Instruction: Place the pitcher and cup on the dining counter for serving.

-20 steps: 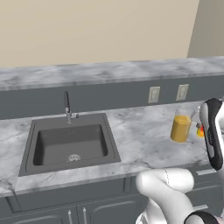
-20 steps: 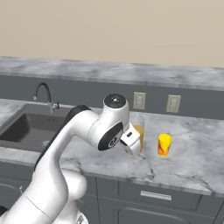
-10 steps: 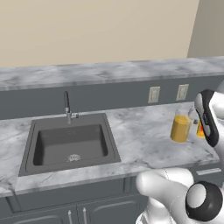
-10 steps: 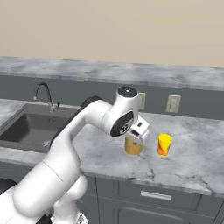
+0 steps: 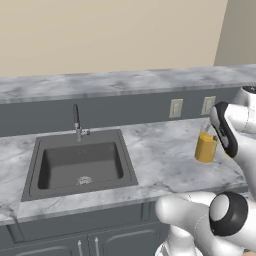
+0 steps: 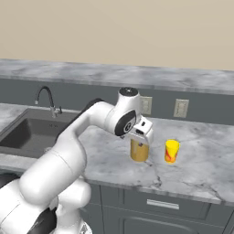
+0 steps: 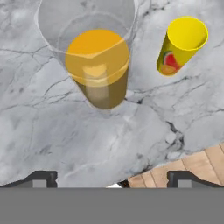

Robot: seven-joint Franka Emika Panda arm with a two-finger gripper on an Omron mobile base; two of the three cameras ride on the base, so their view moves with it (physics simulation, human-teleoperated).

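The pincer [image 7: 112, 177] was wide open and held nothing; it hung just in front of the pitcher [image 7: 97, 65], not touching it; the pitcher stood upright on the lower worktop [image 6: 201, 160]; the yellow cup [image 6: 172, 151] stood just beside it; the dining counter [image 6: 183, 80] ran behind, farther back.

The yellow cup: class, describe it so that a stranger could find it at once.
Start at the sink, then follow the lower marble worktop to its far end. The cup stands there beside the pitcher; it is shorter, solid yellow, with a red mark.
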